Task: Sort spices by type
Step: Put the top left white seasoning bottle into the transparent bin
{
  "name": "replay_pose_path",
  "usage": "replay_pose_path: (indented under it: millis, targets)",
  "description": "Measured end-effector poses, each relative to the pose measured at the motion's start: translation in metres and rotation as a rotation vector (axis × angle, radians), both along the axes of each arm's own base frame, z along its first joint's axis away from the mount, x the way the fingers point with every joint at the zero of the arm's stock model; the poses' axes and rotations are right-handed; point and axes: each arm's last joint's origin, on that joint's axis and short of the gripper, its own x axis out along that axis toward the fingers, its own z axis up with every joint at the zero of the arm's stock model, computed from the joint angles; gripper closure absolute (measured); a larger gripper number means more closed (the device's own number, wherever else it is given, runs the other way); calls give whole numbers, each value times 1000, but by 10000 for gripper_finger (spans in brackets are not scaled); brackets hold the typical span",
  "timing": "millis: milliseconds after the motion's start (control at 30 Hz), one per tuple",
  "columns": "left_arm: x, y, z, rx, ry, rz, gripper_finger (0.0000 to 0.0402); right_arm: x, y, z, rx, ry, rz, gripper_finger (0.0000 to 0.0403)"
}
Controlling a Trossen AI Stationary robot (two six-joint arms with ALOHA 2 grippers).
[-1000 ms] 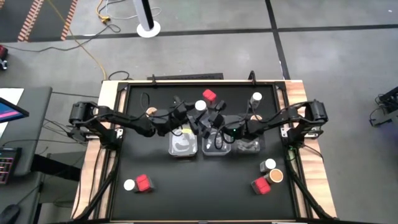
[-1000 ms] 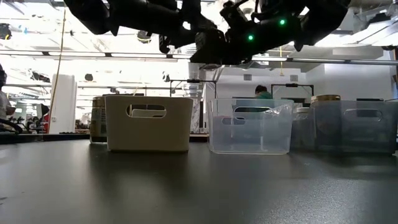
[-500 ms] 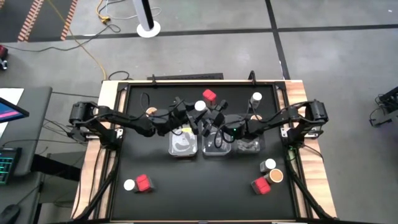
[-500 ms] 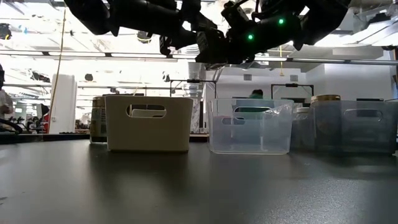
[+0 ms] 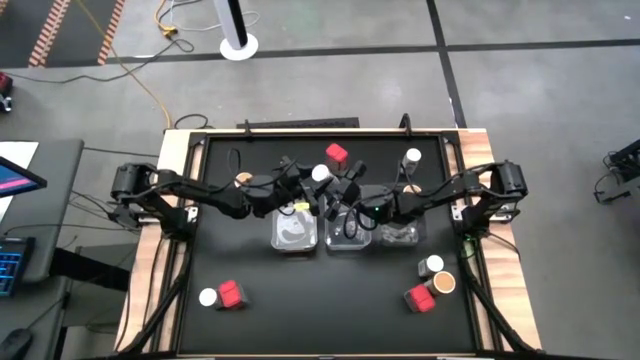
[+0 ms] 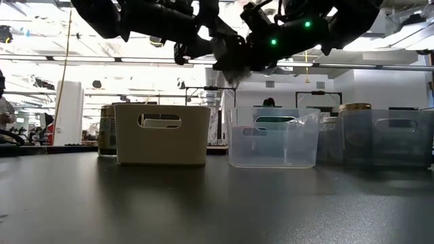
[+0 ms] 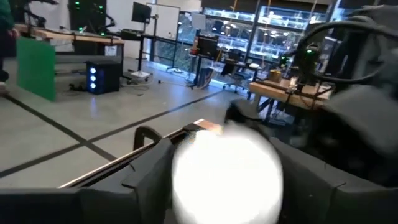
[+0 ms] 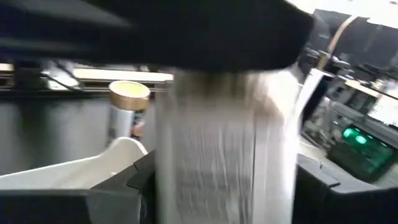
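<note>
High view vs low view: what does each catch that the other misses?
High view only: the loose spices on the mat, such as the red box and white-lidded jar at front left, and another red box at the back.
Low view only: the bins' handle cutouts, as on the white bin, plus the room behind.
Both: the arms meeting over the middle clear bin.

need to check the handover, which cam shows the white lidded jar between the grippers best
The left wrist view: the white-lidded jar shows big at the bottom middle, lid-on. The right wrist view shows its blurred side. The high view shows only the white lid; in the low view the arms mostly hide it.
</note>
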Motion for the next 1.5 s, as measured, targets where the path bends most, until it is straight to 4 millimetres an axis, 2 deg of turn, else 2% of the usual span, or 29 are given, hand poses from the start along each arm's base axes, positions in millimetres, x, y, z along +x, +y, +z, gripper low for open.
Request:
replay_pose_path:
  millis: [200, 367, 533, 767, 1000, 1200, 1367, 1500]
  targets:
    - [0, 2, -1, -8, 6, 8, 123, 0, 2, -1, -9, 11, 7, 153]
    - [0, 2, -1, 9, 21, 10, 119, 0, 1, -2, -10, 27, 1, 179]
    - [0, 2, -1, 51, 46, 14, 119, -1, 1, -1, -17, 32, 1, 180]
    - [-10, 0, 14, 140, 69, 21, 118, -10, 4, 18, -48, 32, 10, 178]
    - [-31, -3, 32, 174, 175, -44, 118, -35, 3, 39, 6, 120, 17, 176]
    - [-45, -10, 38, 231, 281, -130, 118, -63, 5, 64, 77, 131, 127, 178]
    - [-53, -18, 31, 237, 354, -229, 118, -88, 6, 74, 111, 135, 128, 179]
    - [-62, -21, 11, 245, 348, -311, 118, -112, 9, 64, 139, 26, 150, 180]
